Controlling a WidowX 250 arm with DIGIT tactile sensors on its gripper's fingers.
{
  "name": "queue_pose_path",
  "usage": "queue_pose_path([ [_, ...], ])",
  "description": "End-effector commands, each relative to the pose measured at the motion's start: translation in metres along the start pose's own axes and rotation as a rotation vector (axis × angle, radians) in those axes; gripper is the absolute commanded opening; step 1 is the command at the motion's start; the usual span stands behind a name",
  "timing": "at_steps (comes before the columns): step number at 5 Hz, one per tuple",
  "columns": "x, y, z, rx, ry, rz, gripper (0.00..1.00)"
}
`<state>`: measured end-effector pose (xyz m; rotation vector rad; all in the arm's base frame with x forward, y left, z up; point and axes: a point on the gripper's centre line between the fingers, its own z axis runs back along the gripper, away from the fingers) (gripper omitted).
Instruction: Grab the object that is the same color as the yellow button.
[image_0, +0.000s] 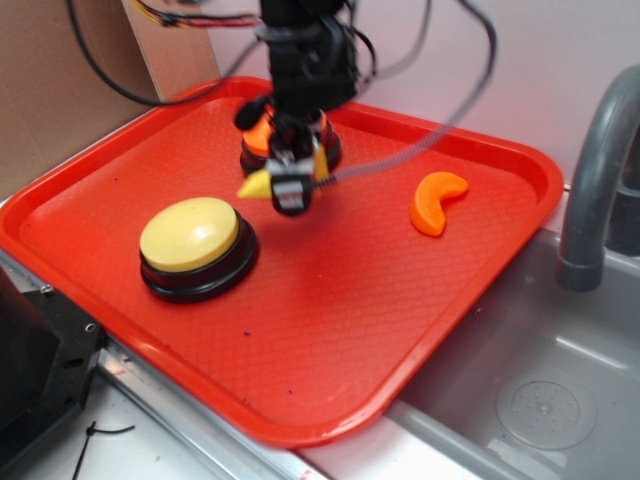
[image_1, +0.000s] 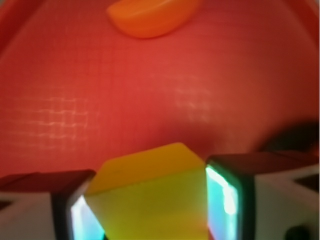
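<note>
Gripper (image_1: 152, 200): clamped on the yellow wedge (image_1: 150, 192), above the red tray (image_0: 330, 330).
Yellow button (image_0: 192, 238): at 8 o'clock from gripper.
Orange crescent (image_0: 437, 201): at 3 o'clock.

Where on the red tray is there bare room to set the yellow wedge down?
The near half of the red tray, between the yellow button and the orange crescent, is bare. The far side is crowded: the gripper, holding the yellow wedge, hangs before the orange button.
</note>
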<state>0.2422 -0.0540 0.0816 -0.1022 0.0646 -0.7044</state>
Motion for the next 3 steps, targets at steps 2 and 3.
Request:
queue_pose_path([
  [2, -0.083, 0.001, 0.079, 0.118, -0.073, 0.668, 0.0],
  [3, -0.09, 0.003, 0.077, 0.151, -0.043, 0.743, 0.0],
])
